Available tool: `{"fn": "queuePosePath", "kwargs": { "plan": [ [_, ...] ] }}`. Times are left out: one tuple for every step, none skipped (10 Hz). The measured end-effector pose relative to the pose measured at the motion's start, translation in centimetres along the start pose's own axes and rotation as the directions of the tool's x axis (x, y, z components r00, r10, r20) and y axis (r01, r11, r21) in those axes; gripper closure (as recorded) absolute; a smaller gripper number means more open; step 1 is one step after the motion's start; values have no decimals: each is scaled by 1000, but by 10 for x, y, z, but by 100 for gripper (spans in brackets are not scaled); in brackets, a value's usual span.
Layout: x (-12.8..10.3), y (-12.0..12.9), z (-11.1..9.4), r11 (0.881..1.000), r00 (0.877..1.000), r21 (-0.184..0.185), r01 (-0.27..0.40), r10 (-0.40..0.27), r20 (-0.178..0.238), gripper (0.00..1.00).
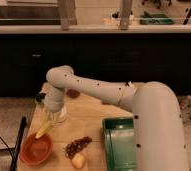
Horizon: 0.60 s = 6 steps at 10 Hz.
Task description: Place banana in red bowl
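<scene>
The pale-yellow banana (pixel 44 130) hangs tilted from my gripper (pixel 53 119), which is shut on its upper end. Its lower tip sits just above the upper right rim of the wide orange-red bowl (pixel 35 151). The bowl stands at the front left corner of the wooden table (pixel 91 117), and nothing lies inside it. My white arm reaches in from the right, bends at the far left of the table and points down at the banana.
A green tray (pixel 120 145) stands at the front right. A dark cluster of grapes (pixel 78 145) and a roundish yellow fruit (pixel 78 160) lie right of the bowl. A small dark maroon bowl (pixel 73 93) sits at the back. A black pole (pixel 18 142) runs along the table's left edge.
</scene>
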Motion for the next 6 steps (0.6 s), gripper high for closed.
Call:
{"fn": "queuePosePath", "kwargs": {
  "plan": [
    [-2,-1,0,1000,1000,0,18,-18,5,100],
    [-6,-5,2,999,999,-1,39,-39,9,100],
    [-10,-9,5,998,998,-3,60,-59,15,100],
    [-13,-13,7,997,996,-4,82,-82,23,100],
    [-19,-19,11,994,994,-7,106,-106,33,100],
    [-24,-25,15,991,990,-11,134,-133,45,100]
  ]
}}
